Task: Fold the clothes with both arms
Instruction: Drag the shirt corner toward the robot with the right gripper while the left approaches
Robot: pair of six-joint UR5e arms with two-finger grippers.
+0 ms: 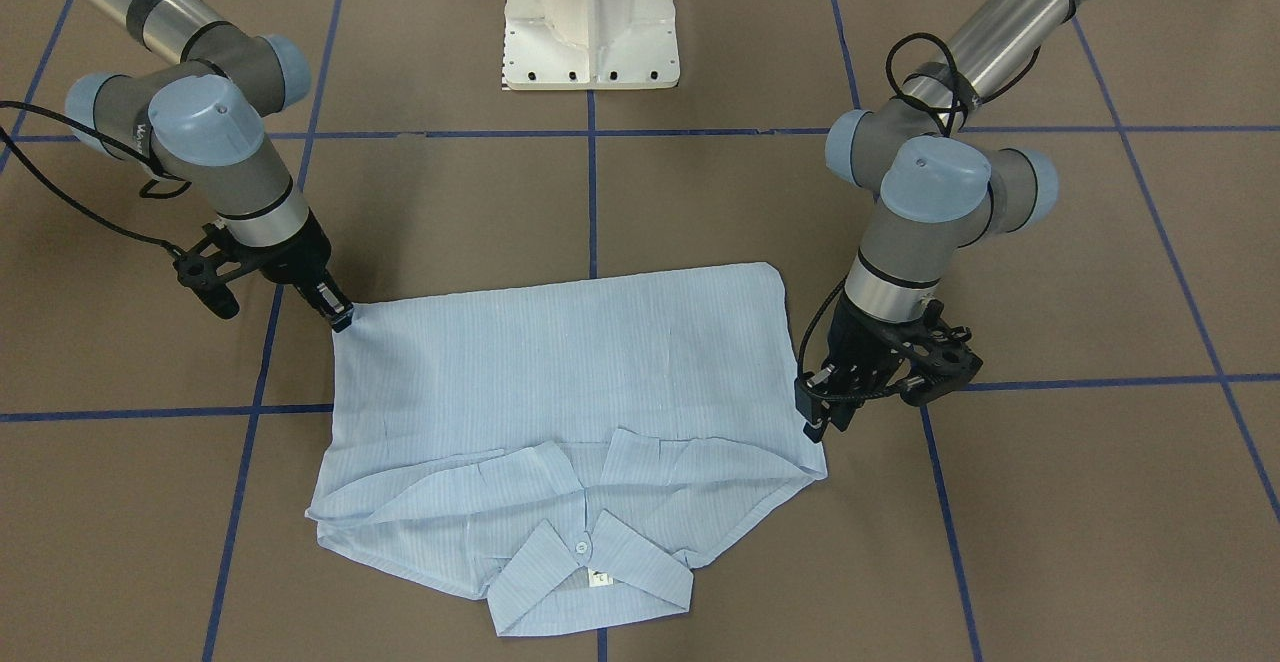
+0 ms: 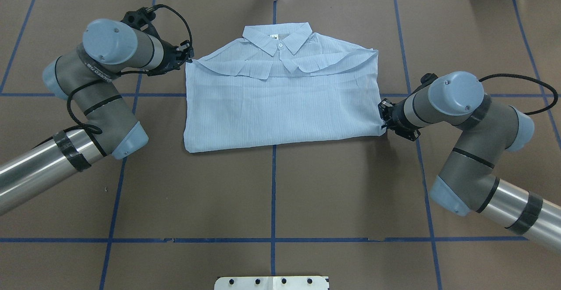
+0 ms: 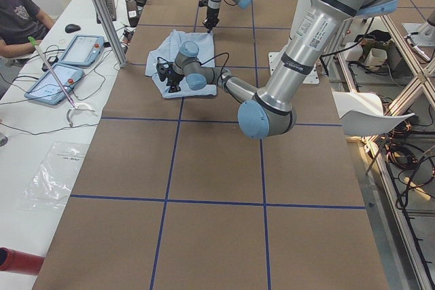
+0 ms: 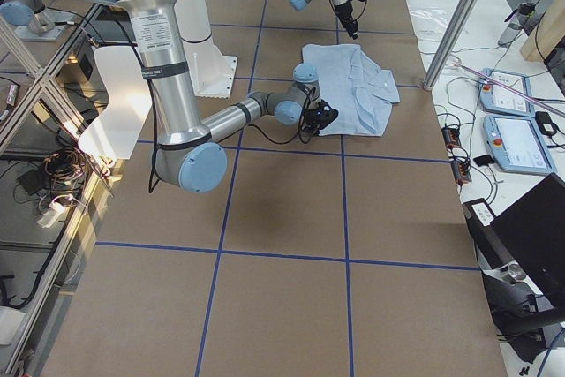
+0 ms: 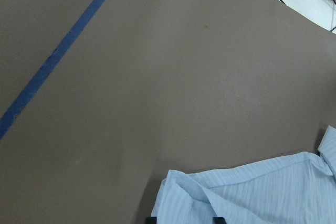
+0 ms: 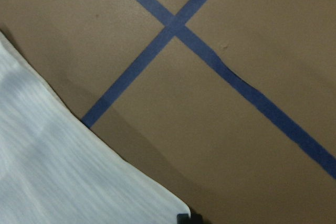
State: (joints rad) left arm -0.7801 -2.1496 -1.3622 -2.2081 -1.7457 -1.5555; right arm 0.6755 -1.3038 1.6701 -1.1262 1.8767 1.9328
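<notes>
Shirt [image 2: 280,101] corner pinched by right gripper [image 2: 382,115], left gripper [image 2: 190,58] straddling edge.

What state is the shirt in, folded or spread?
Folded: the shirt is a compact rectangle, sleeves hidden, a layer doubled up to the collar.

No text reads clearly. On the left arm [image 2: 96,101], at the left of the overhead frame, white lettering [image 2: 97,72] is too blurred to spell out. The shirt [image 1: 560,362] carries a neck label [image 1: 601,577] with illegible dark marks.
</notes>
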